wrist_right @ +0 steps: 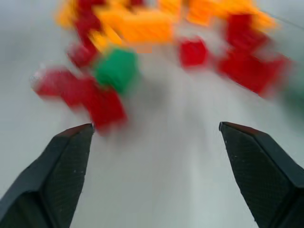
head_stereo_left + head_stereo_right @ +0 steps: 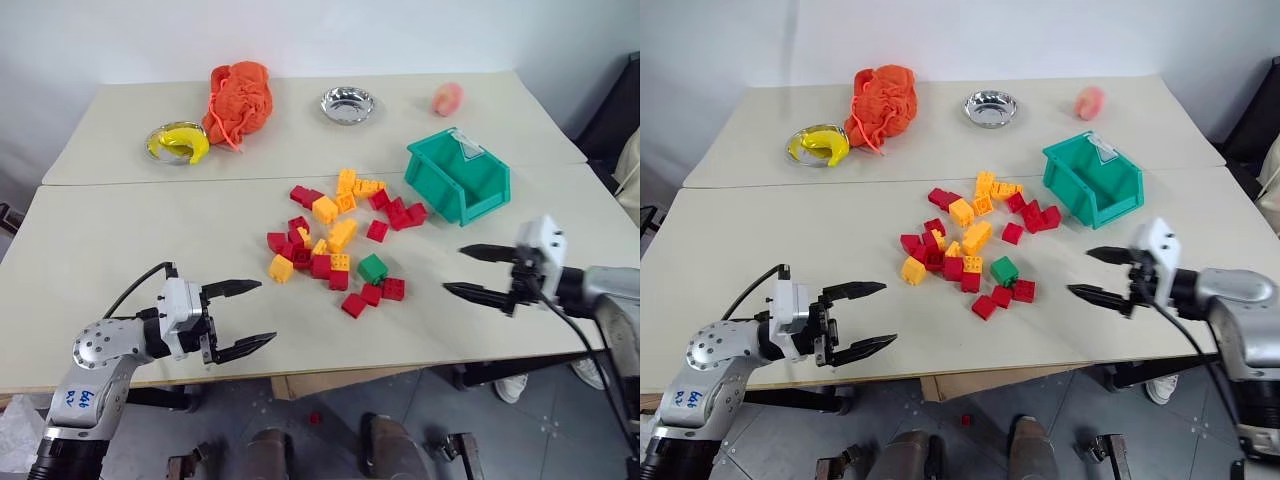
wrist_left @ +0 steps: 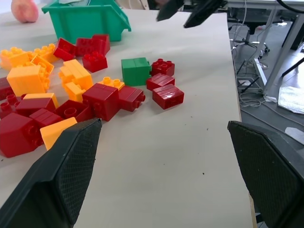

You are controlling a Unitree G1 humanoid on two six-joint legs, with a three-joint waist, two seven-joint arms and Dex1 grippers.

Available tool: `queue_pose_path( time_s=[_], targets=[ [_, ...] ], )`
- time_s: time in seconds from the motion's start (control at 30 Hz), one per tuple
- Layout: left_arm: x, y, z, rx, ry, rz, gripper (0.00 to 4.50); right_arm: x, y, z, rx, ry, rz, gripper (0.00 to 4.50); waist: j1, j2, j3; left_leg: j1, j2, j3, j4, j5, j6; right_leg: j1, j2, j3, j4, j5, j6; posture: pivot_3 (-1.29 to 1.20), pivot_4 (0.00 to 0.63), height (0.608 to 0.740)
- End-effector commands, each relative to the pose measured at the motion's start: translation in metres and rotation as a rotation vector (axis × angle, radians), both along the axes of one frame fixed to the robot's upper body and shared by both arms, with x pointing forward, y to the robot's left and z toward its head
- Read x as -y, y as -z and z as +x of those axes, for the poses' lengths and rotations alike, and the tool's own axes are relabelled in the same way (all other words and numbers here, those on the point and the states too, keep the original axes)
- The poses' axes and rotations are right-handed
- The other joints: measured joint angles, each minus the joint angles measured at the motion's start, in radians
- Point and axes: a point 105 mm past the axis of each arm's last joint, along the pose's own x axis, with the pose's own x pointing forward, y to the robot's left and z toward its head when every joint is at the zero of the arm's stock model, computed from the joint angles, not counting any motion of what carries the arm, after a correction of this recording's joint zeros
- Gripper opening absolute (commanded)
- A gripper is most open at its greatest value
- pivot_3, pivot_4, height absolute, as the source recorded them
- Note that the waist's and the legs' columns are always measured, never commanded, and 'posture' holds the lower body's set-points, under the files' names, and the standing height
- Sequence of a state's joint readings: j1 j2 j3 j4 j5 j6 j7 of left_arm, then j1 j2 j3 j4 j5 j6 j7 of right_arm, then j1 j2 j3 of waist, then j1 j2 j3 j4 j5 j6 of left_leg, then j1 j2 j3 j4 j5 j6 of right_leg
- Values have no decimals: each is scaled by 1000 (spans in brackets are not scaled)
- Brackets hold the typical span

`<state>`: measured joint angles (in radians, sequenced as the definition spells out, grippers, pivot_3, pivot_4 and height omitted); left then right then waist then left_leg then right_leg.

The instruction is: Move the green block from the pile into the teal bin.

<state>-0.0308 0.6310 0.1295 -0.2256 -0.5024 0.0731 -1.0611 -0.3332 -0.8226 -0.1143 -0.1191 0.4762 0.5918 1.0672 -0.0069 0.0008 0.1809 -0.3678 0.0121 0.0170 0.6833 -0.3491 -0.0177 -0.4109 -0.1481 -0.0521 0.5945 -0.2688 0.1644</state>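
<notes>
Grippers flank the pile, one on each side, both empty. Left gripper (image 2: 243, 316) hovers over the near part of the table (image 2: 120, 250), pointing level toward the bricks with its two black fingers spread wide apart and nothing between them. Ahead of it and a little to its right lies the pile (image 2: 340, 235), a loose scatter of red and yellow bricks. Green block (image 2: 372, 268) sits on the pile's near right edge, touching red bricks on its near side, well apart from the left gripper and nearer the right one. From the left wrist view the block (image 3: 136, 71) rests flat on the table just past a pair of red bricks. Beyond the pile, off toward the right gripper's far side, stands the bin (image 2: 459, 177), its long side facing the bricks; a few red ones lie just beside its front lip. Right gripper (image 2: 469, 272) hangs to the right of the block, tilted slightly down and aimed at the pile, its fingers also spread wide and holding nothing.
</notes>
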Motion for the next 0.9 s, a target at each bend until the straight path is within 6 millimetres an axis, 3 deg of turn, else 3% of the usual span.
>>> queue_pose_path(
  time_s=[0.03, 0.1, 0.27, 0.47, 0.6, 0.8, 0.9],
  targets=[
    [3, -5, 0, 39, -2, -4, 4500, -27, 2, 1, -79, 46, -116, 4426, 5, 0, 0, 0, 0, 0, 0, 0, 0, -1, 0, 0, 0, 0, 0, 0, 150, 740],
    [4, -4, 1, 41, -9, -6, 4500, -31, 7, 7, -120, 101, -197, 4426, 8, 0, 0, -1, 0, -1, 0, 0, 0, -1, 0, 0, 0, 0, 0, 0, 150, 740],
    [5, -5, 1, 44, -24, -18, 4500, -59, 4, 23, -137, 129, -202, 4426, 8, 0, 0, -3, -1, -2, 0, 0, 0, -1, 0, -1, -1, 1, -1, 0, 150, 740],
    [8, -5, 1, 52, -27, -25, 4500, -78, 11, 43, -142, 212, -203, 4426, 5, 0, 0, -3, -1, -2, 0, 0, 0, -2, 0, -2, -1, 1, -1, 0, 150, 740],
    [7, -7, 3, 61, -34, -28, 4500, -82, 7, 43, -134, 204, -186, 3557, 6, 0, 0, -3, -1, -2, 0, 0, 0, -2, 0, -2, -1, 1, -1, 0, 150, 740],
    [13, -12, 6, 77, -27, -66, 4500, -62, -21, 52, 1, 230, -109, 1475, 7, 0, 0, -3, -1, -2, 0, 0, 0, -2, 0, -2, -1, 1, -1, 0, 150, 740],
    [19, -17, 10, 85, -31, -105, 4500, -52, -40, 51, 75, 222, -21, 1512, 6, 0, 0, -4, -1, -2, 0, -1, 1, -2, 0, -2, -1, 1, 0, 0, 150, 740]
  ],
)
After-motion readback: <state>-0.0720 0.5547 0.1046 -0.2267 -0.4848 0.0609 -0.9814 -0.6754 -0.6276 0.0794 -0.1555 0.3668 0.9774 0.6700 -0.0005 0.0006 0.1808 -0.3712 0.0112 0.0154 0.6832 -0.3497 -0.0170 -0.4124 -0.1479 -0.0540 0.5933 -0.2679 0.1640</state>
